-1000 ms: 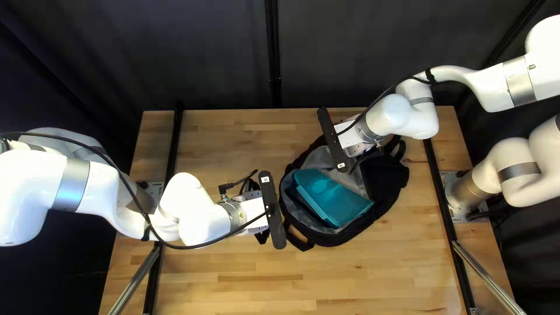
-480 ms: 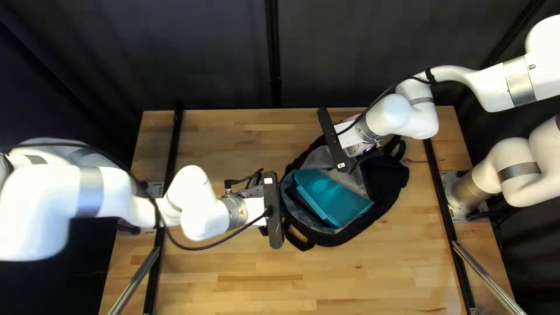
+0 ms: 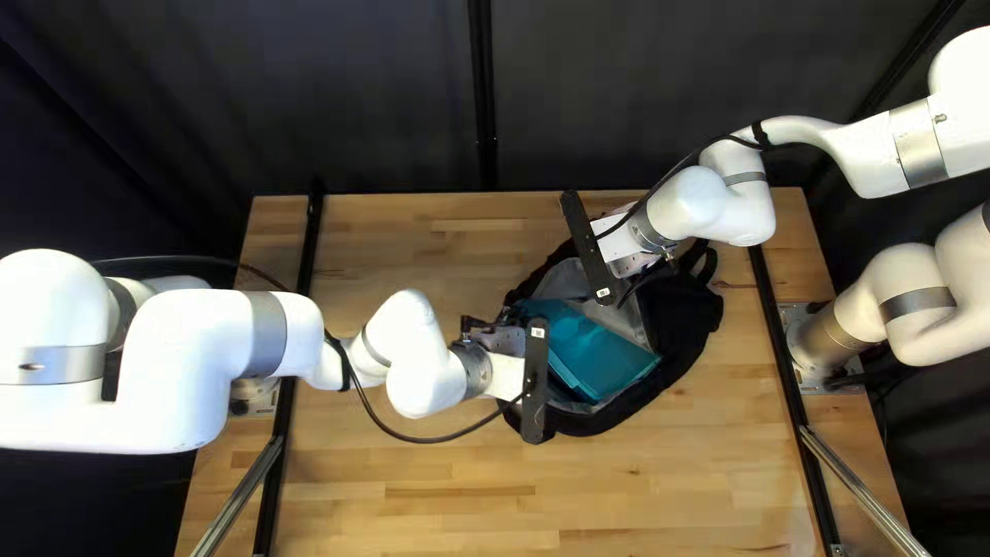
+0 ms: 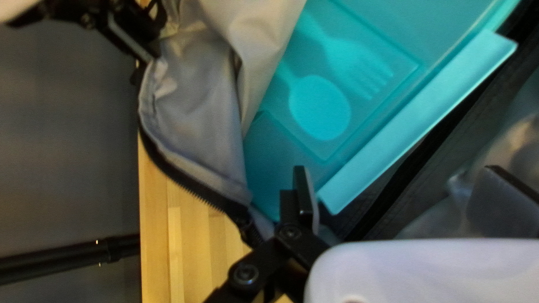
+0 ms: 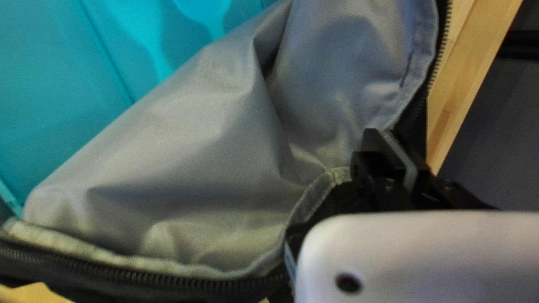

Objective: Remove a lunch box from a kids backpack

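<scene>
Light wooden table point(image 3: 413, 500); black backpack point(image 3: 689, 315) lying open on it.

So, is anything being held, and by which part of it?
Yes, the backpack: the right gripper pinches it by the edge of its opening. The left gripper is open and holds nothing.

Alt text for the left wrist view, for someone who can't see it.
A teal lunch box with fork and spoon shapes under or on its lid lies in an unzipped, gray-lined backpack. The left gripper is open close to the box's near end; the right gripper is at the backpack's flap.
</scene>
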Controlling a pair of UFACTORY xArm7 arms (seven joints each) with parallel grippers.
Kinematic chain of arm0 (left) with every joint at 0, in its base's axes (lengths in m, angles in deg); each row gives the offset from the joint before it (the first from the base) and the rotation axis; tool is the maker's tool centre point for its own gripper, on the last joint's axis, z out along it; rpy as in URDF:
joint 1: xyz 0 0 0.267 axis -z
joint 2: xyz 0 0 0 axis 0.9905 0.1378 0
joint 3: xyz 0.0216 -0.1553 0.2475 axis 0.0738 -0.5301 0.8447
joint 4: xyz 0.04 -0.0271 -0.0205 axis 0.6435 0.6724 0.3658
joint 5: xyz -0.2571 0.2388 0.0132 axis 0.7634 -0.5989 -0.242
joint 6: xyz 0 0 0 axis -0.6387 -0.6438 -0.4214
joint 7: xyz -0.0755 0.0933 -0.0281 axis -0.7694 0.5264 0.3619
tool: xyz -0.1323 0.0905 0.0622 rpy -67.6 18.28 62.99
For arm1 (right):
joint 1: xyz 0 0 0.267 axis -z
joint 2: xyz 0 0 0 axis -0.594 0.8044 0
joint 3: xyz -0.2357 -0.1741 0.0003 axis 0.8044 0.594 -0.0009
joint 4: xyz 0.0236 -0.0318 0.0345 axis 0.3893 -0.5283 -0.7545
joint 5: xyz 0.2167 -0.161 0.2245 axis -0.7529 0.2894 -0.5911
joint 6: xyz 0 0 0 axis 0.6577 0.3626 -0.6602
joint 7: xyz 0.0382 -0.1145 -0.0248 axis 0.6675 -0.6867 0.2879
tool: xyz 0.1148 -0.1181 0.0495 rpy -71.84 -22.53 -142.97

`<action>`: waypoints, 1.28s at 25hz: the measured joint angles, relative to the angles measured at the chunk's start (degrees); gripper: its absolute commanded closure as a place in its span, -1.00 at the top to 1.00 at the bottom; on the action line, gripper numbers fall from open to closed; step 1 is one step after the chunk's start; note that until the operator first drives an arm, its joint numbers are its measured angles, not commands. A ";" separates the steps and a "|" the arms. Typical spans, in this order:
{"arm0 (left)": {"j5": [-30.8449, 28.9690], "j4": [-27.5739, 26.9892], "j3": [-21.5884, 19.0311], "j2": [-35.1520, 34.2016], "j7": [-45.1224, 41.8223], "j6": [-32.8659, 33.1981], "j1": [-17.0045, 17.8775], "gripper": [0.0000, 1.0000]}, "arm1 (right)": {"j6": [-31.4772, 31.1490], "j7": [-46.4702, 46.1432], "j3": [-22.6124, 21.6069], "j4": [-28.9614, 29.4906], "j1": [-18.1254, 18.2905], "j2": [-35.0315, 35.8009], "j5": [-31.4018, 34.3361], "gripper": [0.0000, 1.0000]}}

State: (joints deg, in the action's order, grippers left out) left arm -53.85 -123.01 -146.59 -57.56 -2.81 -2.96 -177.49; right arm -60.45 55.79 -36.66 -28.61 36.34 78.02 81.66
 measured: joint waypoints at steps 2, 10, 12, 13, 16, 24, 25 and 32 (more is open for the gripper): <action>0.35 -0.59 -1.07 0.01 0.55 -0.40 -0.73 1.00 | 0.00 0.00 0.00 0.00 0.00 0.00 0.00 -1.00; 1.31 -2.73 -5.88 -0.69 3.59 1.10 -7.10 1.00 | 0.00 0.00 0.00 0.00 0.00 0.00 0.00 -1.00; 1.13 -2.64 -5.83 -0.46 3.95 1.32 -7.30 0.90 | 0.00 0.00 0.00 0.00 0.00 0.00 0.00 -1.00; 0.99 -2.52 -5.73 -0.33 4.07 1.45 -7.31 0.54 | 0.00 0.00 0.00 0.00 0.00 0.00 0.00 -1.00; 0.69 -2.20 -5.71 -0.25 4.35 2.29 -7.80 -1.00 | 0.00 0.00 0.00 0.00 0.00 0.00 0.00 -1.00; 0.58 -2.27 -10.99 0.10 8.51 7.70 -15.94 -1.00 | 0.00 0.00 0.00 0.00 0.00 0.00 0.00 -1.00; 0.53 -2.18 -11.54 0.50 9.15 8.09 -16.69 -1.00 | 0.00 0.00 0.00 0.00 0.00 0.00 0.00 -1.00; -0.51 -1.33 -11.62 7.61 12.71 3.34 -15.21 -1.00 | 0.00 0.00 0.00 0.00 0.00 0.00 0.00 -1.00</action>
State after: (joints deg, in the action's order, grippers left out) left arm -54.36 -124.34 -158.21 -49.95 9.91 0.38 -192.70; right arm -60.45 55.79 -36.66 -28.61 36.34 78.02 81.66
